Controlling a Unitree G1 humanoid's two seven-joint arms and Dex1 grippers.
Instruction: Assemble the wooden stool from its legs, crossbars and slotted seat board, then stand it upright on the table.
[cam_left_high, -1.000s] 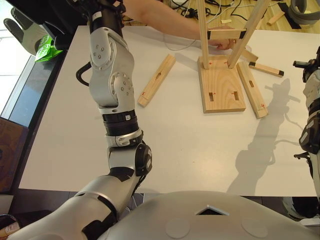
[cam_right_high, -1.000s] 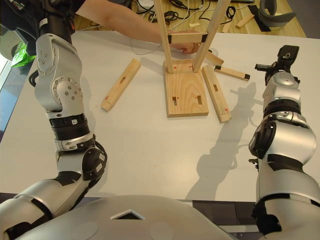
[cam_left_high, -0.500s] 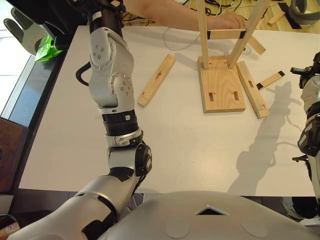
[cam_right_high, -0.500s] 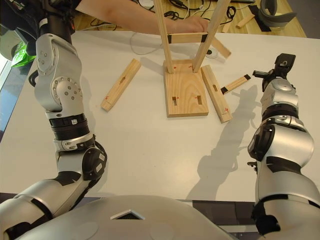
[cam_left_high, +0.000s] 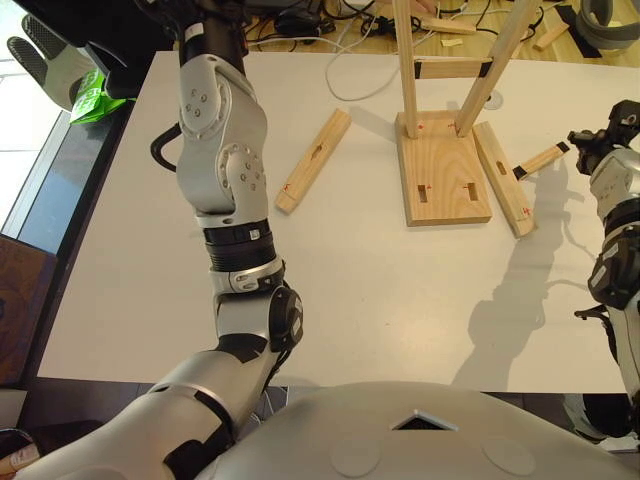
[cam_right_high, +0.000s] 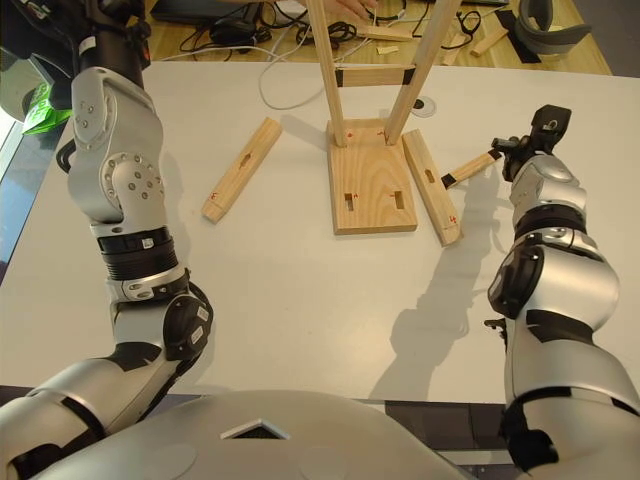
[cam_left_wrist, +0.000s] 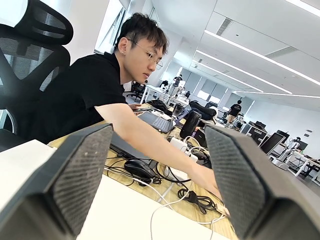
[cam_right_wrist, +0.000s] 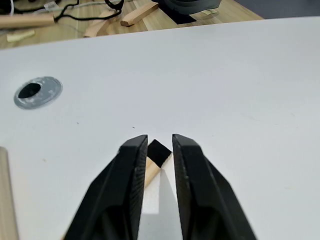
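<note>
Right tool (cam_right_wrist: 160, 141) stands narrowly parted, clamping nothing, with the loose crossbar's (cam_right_high: 468, 169) black-taped end still beyond and below its fingertips. That bar lies flat on the bench (cam_right_high: 300, 280), slanting away toward the seat board (cam_right_high: 372, 215).

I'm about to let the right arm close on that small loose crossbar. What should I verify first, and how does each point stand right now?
1. Alignment: ok, the right pincer points toward the black-tipped end of the loose crossbar.
2. Pads touching that end: not yet.
3. Its other end free of the loose leg lying along the seat board: cannot tell, they lie very close.
4. Both upright legs seated in the board: ok.
5. Two near slots empty: ok.
6. The left pincer free: ok, open, holding nothing.
</note>
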